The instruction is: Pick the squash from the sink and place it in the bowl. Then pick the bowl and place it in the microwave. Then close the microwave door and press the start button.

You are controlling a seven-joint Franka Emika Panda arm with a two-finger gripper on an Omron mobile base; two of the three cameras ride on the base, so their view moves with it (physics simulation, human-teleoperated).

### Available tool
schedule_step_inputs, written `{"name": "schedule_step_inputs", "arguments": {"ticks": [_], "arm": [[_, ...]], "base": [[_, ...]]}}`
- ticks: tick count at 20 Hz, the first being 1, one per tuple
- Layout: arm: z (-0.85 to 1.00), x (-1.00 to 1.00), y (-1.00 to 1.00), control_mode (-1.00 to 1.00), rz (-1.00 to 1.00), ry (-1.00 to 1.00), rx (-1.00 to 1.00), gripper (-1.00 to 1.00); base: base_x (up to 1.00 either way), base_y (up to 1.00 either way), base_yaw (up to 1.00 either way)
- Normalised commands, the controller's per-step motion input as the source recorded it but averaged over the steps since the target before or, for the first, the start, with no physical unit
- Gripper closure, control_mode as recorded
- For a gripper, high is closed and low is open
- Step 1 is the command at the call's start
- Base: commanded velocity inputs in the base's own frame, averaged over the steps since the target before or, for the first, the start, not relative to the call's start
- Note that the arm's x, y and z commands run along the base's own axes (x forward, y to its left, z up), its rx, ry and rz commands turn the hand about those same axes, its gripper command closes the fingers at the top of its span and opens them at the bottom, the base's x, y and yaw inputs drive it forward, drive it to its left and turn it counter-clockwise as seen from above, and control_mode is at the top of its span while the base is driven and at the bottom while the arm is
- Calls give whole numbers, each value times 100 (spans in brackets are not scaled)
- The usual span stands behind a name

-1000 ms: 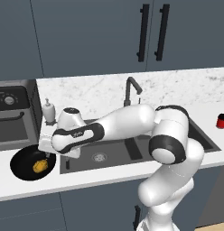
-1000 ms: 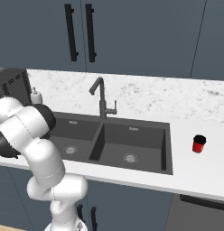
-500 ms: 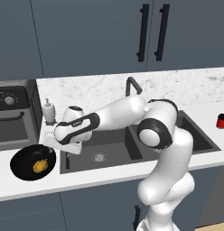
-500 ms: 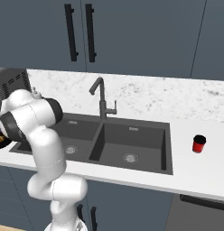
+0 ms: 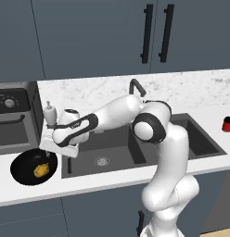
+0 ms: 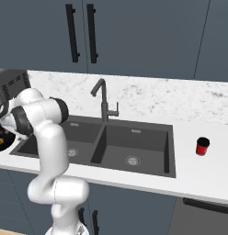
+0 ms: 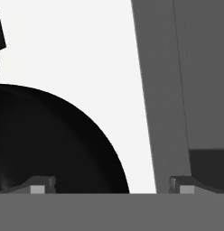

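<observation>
Squash (image 5: 41, 171) in bowl (image 5: 22, 163), long axis indiscernible; pincer (image 5: 55, 147) spread.

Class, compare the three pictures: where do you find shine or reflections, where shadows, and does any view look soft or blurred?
Left base view: sharp, flat even light, a soft sheen on the black bowl around the squash. Right base view: sharp, with a shaded sink basin. Hand view: soft edges, the bowl nearly featureless black.

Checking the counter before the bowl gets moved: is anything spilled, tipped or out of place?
Nothing stands out. The squash lies inside the bowl, which sits flat on the counter left of the sink. The open gripper hovers at the bowl's rim.
</observation>
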Motion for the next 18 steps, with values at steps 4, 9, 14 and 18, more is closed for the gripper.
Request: {"name": "schedule_step_inputs", "arguments": {"ticks": [4, 9, 14, 18], "arm": [[-15, 0, 12, -100, 0, -1, 0, -100], [-28, -10, 0, -100, 0, -3, 0, -100], [-17, -28, 1, -100, 0, -8, 0, 100], [2, -17, 2, -100, 0, -6, 0, 100]], "base": [[0, 0, 0], [0, 0, 0], [0, 0, 0], [0, 0, 0]]}}
